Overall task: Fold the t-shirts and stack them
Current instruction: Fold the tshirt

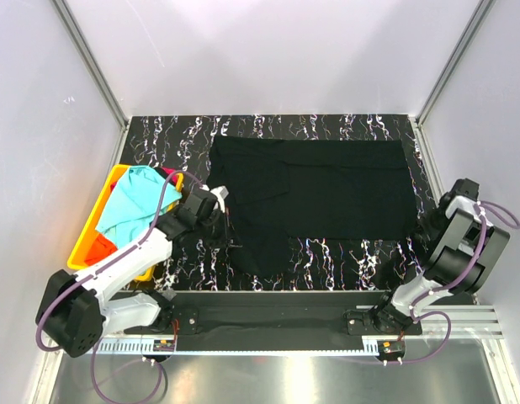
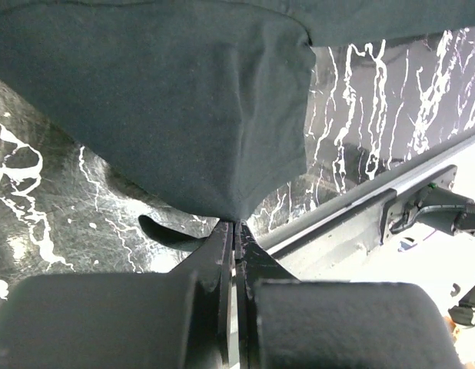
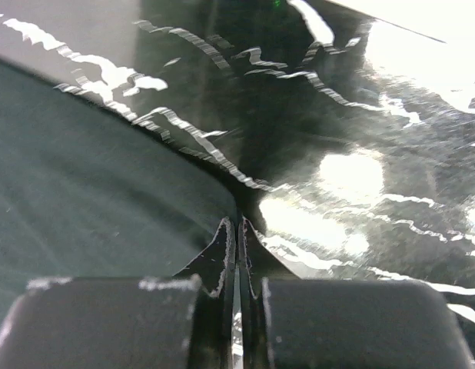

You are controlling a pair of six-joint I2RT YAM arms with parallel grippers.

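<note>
Left gripper [image 2: 236,224] is clamped shut on a lifted fold of the black t-shirt [image 1: 327,189]. Right gripper [image 3: 237,224] is closed at the shirt's right edge; I cannot tell whether it nips cloth. The shirt lies spread on the table [image 1: 344,257]. At left, the turquoise t-shirt [image 1: 130,202] and orange-red t-shirt [image 1: 100,248] fill the yellow bin [image 1: 105,189].

Close view down the left gripper [image 2: 236,224], its two dark fingers pressed together on a pinched fold of the black t-shirt [image 2: 168,100]. The cloth fans out from the pinch over a black tabletop [image 2: 53,192] veined with white. A metal rail [image 2: 353,201] crosses at right.
</note>
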